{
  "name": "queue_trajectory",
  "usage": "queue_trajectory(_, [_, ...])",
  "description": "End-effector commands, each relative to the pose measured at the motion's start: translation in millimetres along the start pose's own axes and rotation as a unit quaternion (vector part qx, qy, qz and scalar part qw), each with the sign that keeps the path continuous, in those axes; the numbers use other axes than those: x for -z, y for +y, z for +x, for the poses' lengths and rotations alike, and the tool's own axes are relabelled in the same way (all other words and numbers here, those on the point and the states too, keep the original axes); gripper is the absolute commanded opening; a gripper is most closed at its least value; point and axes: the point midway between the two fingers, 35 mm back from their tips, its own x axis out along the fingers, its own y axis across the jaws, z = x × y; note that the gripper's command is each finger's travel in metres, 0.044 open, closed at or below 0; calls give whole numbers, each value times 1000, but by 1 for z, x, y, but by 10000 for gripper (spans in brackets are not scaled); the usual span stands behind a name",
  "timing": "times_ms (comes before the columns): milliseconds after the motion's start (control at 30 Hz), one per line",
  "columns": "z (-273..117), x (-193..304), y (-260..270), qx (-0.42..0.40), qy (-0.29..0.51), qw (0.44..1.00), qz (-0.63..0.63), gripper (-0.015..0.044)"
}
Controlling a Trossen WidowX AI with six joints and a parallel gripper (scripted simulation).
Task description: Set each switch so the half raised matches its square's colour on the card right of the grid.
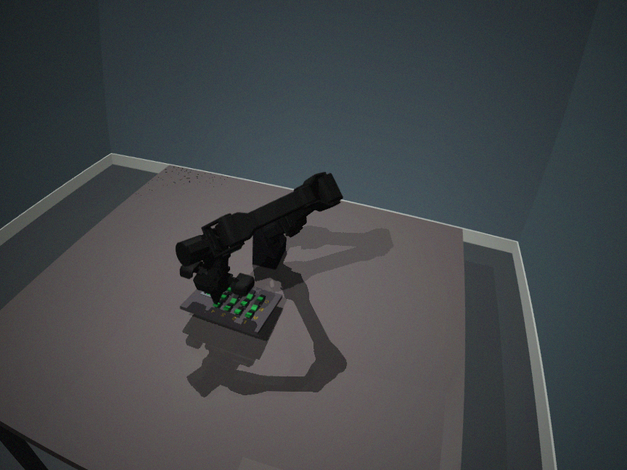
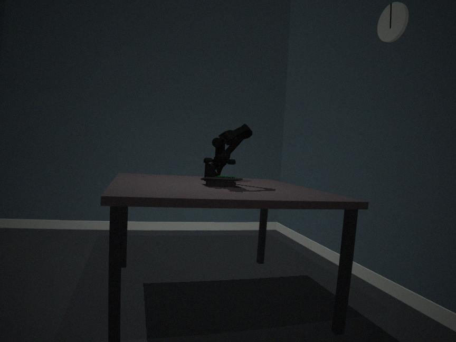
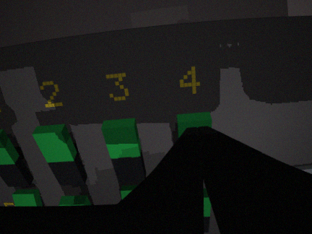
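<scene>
We observe the tool [image 1: 216, 301] [image 2: 218, 174] [image 3: 196, 137] fully closed, gripping nothing, its tip over the switch below numeral 4 [image 3: 194, 119]; we cannot tell whether they touch. The switch panel [image 1: 197, 307] [image 2: 208, 179] is raised above the desk [image 1: 126, 389] [image 2: 158, 189]. The small card [image 1: 205, 293] is mostly hidden behind the tool.
</scene>
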Motion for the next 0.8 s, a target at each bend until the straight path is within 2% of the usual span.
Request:
queue_trajectory(0, [1,0,1,-2,-1,1000,3,0])
queue_trajectory(767, [4,0,1,-2,-1,1000,3,0])
